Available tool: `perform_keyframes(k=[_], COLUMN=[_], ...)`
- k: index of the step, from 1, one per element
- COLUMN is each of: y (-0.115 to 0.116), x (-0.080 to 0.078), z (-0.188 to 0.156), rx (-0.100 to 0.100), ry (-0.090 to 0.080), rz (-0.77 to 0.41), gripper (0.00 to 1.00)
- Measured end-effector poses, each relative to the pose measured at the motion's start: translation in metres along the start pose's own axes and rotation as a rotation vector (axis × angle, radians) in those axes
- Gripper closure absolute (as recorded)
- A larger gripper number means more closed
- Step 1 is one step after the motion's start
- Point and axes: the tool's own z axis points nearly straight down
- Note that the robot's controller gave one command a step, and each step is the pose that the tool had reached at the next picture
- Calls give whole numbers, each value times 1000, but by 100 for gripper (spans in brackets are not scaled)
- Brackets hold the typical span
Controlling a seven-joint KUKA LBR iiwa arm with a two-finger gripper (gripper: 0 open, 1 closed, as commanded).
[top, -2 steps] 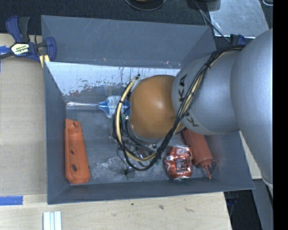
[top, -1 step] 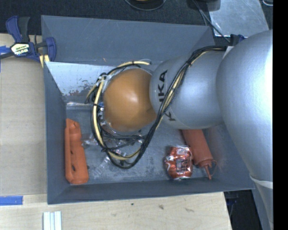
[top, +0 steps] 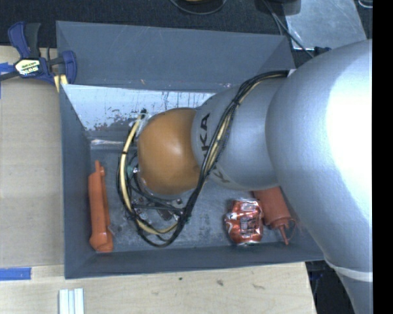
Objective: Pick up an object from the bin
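Silver arm (top: 314,142) bulk fills the right side, nearest the lens, reaching down into the grey bin (top: 77,195). Left of the end effector (top: 152,209), near the bin's left wall, a long orange tube (top: 99,208) lies lengthwise on the floor. The end effector sits low over the bin's middle, under its orange cover (top: 167,152) and looped cables (top: 127,169); whether it is open or grips anything cannot be told. Right of it lies a crumpled red and silver wrapper (top: 243,222), with a rust-red nozzle-tipped piece (top: 275,211) just beside that.
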Motion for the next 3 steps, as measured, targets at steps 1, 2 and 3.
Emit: perform_keyframes(k=[1, 2, 3], y=[1, 1, 2], x=[1, 2, 5], z=[0, -2, -20], rx=[0, -1, -3], ry=[1, 3, 15], rz=[0, -1, -1], gripper=[100, 100, 100])
